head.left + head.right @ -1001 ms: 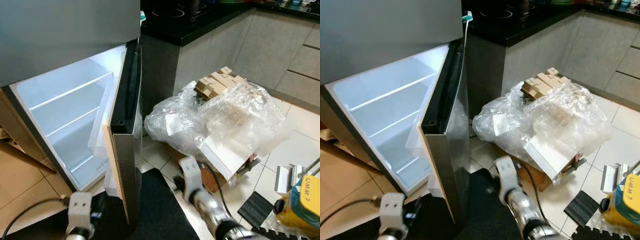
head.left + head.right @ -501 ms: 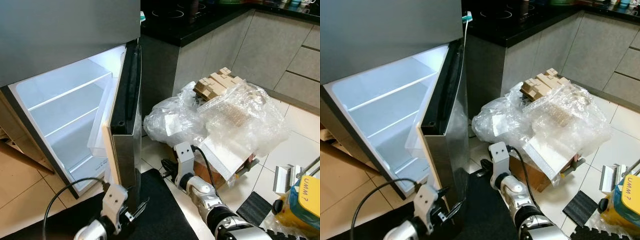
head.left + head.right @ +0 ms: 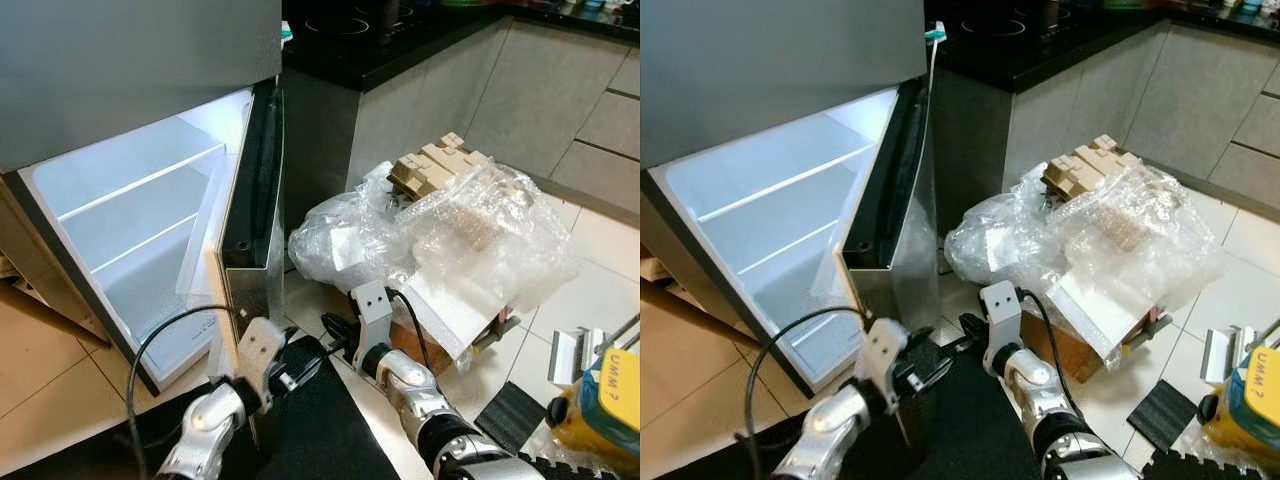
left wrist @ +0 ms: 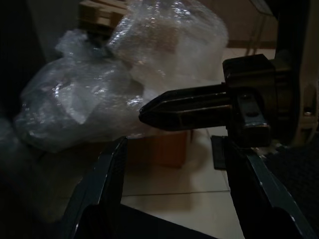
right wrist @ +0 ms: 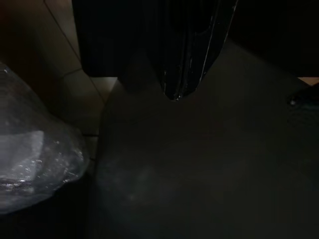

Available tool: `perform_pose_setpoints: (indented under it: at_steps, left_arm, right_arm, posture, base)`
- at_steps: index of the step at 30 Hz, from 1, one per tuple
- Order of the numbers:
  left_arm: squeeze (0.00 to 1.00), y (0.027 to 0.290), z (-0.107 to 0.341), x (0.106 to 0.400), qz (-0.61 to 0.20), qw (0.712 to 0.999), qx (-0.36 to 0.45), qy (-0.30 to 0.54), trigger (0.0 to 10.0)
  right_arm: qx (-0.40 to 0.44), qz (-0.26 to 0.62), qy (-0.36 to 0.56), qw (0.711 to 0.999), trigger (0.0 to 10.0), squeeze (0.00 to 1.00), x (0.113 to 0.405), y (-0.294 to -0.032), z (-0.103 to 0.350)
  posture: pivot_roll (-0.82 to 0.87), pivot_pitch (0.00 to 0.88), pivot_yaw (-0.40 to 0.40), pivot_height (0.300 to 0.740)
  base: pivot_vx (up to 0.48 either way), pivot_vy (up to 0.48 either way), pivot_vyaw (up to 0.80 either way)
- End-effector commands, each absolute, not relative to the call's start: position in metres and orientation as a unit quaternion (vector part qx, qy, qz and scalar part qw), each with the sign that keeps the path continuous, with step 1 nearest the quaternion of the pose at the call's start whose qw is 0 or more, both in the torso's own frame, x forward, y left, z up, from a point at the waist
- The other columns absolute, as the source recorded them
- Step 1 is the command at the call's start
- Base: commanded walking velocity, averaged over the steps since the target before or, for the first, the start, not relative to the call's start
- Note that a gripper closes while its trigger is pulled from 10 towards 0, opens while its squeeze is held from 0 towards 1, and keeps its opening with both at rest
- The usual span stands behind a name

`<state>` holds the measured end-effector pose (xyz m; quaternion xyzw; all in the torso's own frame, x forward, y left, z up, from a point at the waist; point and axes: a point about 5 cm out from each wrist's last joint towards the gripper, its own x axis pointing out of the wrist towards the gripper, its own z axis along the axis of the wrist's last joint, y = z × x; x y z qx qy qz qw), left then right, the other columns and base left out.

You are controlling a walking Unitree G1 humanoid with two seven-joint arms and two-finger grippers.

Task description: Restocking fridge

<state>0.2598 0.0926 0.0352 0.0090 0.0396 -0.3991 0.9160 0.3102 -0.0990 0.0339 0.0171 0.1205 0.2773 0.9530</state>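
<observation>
Your left gripper, fingers apart, is by the open fridge door's bottom corner, near your right gripper, whose fingers you cannot make out.

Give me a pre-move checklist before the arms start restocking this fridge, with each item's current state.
1. Fridge door open: ok, it stands ajar, its edge facing the robot.
2. Shelves free for stock: ok, the lit compartment looks bare.
3. Left gripper ready: ok, jaws open, low beside the door's bottom edge, holding nothing.
4. Right gripper ready: cannot tell, its jaws are too dark to read.
5. Stock to load located: cannot tell, only a bubble-wrap heap with cardboard pieces and a yellow container lie nearby.
6. Grippers apart: not ok, their tips sit very close.
</observation>
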Motion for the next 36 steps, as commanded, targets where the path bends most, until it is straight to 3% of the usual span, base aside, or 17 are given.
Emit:
perform_pose_setpoints:
  at_steps: [1,9,18,27,30,31,34,35,36]
  left_arm:
    - [0.00,0.084,0.031,0.260,-0.402,0.914,0.003,0.053,10.0]
    - [0.00,0.085,0.029,0.276,-0.318,0.945,0.042,0.060,10.0]
    - [0.00,0.110,0.031,0.287,-0.203,0.974,0.089,0.047,10.0]
    - [0.00,0.139,0.032,0.292,-0.115,0.984,0.127,0.039,10.0]
    - [0.00,0.182,0.034,0.294,-0.029,0.986,0.159,0.047,10.0]
    - [0.00,0.182,0.034,0.294,-0.029,0.986,0.159,0.047,10.0]
    - [0.00,0.244,0.041,0.287,0.077,0.973,0.208,0.057,10.0]
    - [0.00,0.244,0.041,0.287,0.077,0.973,0.208,0.057,10.0]
    - [0.00,0.271,0.045,0.281,0.122,0.965,0.222,0.063,10.0]
  right_arm:
    - [0.003,0.282,0.116,0.952,10.0,0.00,0.307,-0.105,0.032]
    - [-0.016,0.272,0.121,0.955,10.0,0.00,0.297,-0.133,0.023]
    - [0.002,0.291,0.094,0.952,10.0,0.00,0.294,-0.129,0.028]
    - [0.006,0.309,0.080,0.948,10.0,0.00,0.295,-0.122,0.032]
    - [0.010,0.322,0.074,0.944,10.0,0.00,0.294,-0.116,0.034]
    - [0.010,0.322,0.074,0.944,10.0,0.00,0.294,-0.116,0.034]
    - [0.012,0.331,0.072,0.941,10.0,0.00,0.292,-0.110,0.033]
    - [0.012,0.331,0.072,0.941,10.0,0.00,0.292,-0.110,0.033]
    - [0.013,0.332,0.072,0.940,10.0,0.00,0.292,-0.110,0.033]
  posture:
    - [-0.11,0.073,-0.031,0.740]
    - [-0.13,0.074,-0.026,0.740]
    - [-0.12,0.074,-0.029,0.740]
    - [-0.12,0.075,-0.032,0.740]
    - [-0.12,0.075,-0.034,0.740]
    - [-0.12,0.075,-0.034,0.740]
    - [-0.12,0.075,-0.032,0.740]
    - [-0.12,0.075,-0.032,0.740]
    - [-0.12,0.075,-0.031,0.740]
  base:
    - [0.000,0.000,0.00]
    - [0.000,0.000,0.00]
    - [0.000,0.000,0.00]
    - [0.000,0.000,0.00]
    - [0.000,0.000,0.00]
    - [0.000,0.000,0.00]
    - [0.000,0.000,0.00]
    - [0.000,0.000,0.00]
    - [0.000,0.000,0.00]
